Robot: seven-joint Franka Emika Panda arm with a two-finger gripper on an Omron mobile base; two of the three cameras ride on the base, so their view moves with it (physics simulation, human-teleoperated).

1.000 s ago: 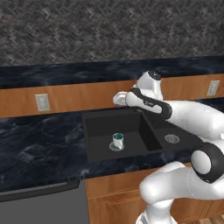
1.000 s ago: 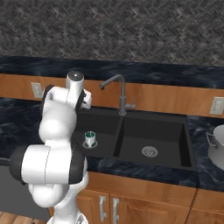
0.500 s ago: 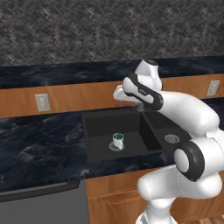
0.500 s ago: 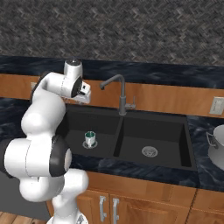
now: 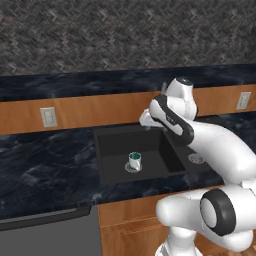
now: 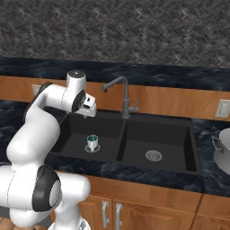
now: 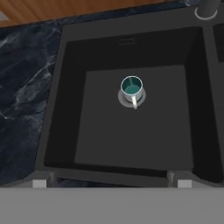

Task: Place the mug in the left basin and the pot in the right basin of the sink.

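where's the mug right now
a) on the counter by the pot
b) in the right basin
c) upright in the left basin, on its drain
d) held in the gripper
c: the mug stands upright on the round drain of the left basin; the right basin holds nothing but its own drain.

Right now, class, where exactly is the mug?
The mug stands upright in the left basin of the sink, on its round drain; in the right base view it sits left of the central divider, below the open hand.
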